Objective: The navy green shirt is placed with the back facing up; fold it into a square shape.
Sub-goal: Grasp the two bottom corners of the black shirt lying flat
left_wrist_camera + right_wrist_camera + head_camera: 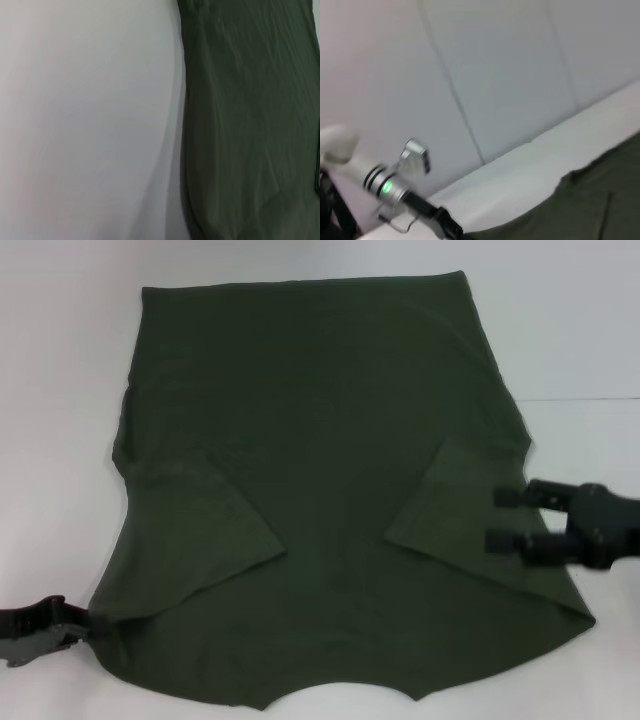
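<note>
The navy green shirt (pixel 320 470) lies flat on the white table (pixel 560 330), plain side up, with both sleeves folded in over the body. My right gripper (pixel 497 519) is open, its two black fingers (pixel 506 497) spread high above the shirt's right edge, beside the folded right sleeve (pixel 450 510). My left gripper (pixel 72 628) is low at the shirt's near left corner, its tip at the cloth's edge. The left wrist view shows the shirt's edge (pixel 250 125) against the table (pixel 85 125). The right wrist view shows part of the shirt (pixel 595 210).
The table has a seam running off to the right (pixel 580 398). The right wrist view shows my left arm (pixel 385 186), with a green light, in front of a pale wall (pixel 510 75).
</note>
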{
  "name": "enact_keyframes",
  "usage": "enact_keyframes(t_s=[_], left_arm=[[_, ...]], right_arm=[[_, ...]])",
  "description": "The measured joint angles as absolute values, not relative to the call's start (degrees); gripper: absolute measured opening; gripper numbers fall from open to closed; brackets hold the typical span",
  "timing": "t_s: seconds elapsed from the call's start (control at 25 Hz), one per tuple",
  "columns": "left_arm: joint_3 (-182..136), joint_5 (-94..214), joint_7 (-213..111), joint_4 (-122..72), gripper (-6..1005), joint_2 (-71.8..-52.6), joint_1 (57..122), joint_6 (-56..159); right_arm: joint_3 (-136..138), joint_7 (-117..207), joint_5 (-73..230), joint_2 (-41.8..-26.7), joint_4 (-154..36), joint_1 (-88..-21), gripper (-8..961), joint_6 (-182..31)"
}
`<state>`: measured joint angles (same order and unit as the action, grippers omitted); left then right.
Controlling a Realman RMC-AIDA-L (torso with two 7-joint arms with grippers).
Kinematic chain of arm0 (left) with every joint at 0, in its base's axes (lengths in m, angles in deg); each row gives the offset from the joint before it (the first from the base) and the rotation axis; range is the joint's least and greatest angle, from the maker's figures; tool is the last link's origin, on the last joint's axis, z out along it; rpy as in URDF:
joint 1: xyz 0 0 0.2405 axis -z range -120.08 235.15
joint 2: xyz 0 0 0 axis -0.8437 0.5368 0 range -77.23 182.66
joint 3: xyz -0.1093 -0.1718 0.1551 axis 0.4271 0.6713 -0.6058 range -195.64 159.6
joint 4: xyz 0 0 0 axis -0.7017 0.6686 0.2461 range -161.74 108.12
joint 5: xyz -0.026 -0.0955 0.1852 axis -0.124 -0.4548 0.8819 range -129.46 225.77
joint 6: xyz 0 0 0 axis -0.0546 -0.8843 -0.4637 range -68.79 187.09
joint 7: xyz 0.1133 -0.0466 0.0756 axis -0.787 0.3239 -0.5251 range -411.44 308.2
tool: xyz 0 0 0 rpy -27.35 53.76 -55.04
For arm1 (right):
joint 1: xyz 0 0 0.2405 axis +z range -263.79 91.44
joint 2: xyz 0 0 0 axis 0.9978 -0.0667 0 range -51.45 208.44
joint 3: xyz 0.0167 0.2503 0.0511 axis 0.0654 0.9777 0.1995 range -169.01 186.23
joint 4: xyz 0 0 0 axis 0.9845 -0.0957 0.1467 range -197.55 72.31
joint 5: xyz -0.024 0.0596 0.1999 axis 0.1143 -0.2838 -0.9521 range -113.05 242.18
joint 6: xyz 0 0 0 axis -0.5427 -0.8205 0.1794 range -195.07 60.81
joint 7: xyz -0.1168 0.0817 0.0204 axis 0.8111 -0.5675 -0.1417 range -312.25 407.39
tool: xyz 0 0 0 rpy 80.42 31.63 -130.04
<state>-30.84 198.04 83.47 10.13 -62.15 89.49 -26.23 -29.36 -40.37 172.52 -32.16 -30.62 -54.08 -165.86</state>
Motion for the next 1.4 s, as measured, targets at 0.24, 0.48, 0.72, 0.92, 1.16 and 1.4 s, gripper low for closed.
enact_keyframes(t_s=[0.24,0.48,0.72,0.92,1.16,1.4], left_arm=[[-30.8,198.0,83.2,10.0,30,-62.15,89.6,-26.2],[-30.8,197.9,83.0,10.0,30,-61.98,90.1,-25.9],[-30.6,197.5,82.9,10.0,29,-61.84,90.4,-25.9],[-30.8,197.0,82.3,9.4,30,-61.93,90.5,-24.6],[-30.6,196.8,82.0,8.8,30,-61.84,90.6,-24.2],[-30.6,196.8,81.9,8.8,29,-61.81,90.9,-24.2]], right_arm=[[-29.7,-62.2,176.8,-28.75,-30.5,-50.3,943,-162.7],[-29.8,-80.3,189.0,-25.93,-30.8,-46.3,944,-157.8],[-29.8,-89.9,196.3,-24.52,-30.8,-45.7,942,-157.9],[-29.5,-93.0,199.9,-23.94,-31.9,-46.6,943,-157.0],[-29.4,-94.0,200.6,-23.43,-33.9,-48.4,944,-153.7],[-29.8,-94.1,201.6,-23.58,-35.3,-48.5,943,-152.2]])
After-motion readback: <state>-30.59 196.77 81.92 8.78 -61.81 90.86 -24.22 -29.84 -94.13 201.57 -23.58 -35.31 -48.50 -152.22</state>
